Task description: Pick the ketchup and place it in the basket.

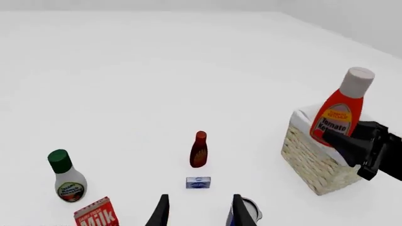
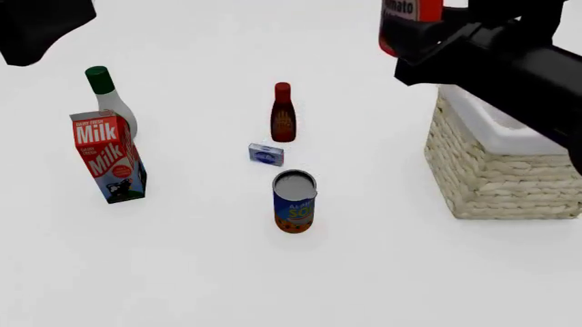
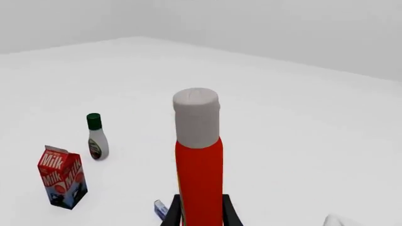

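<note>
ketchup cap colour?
Light grey on the ketchup; clearest in the right wrist view.

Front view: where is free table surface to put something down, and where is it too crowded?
Bare table lies between the can and the basket, and along the near edge in front of the can. It is crowded around the dark bottle, small box and can, and where the milk carton stands against the green-capped bottle.

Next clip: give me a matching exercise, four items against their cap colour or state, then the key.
Items:
1. ketchup
2. white bottle
3. dark sauce bottle
4. can

States:
A. green cap
B. red cap
C. held in the air by the right gripper, above the basket
D. standing nearest the camera in the front view

Pairs: 1-C, 2-A, 3-B, 4-D
</note>
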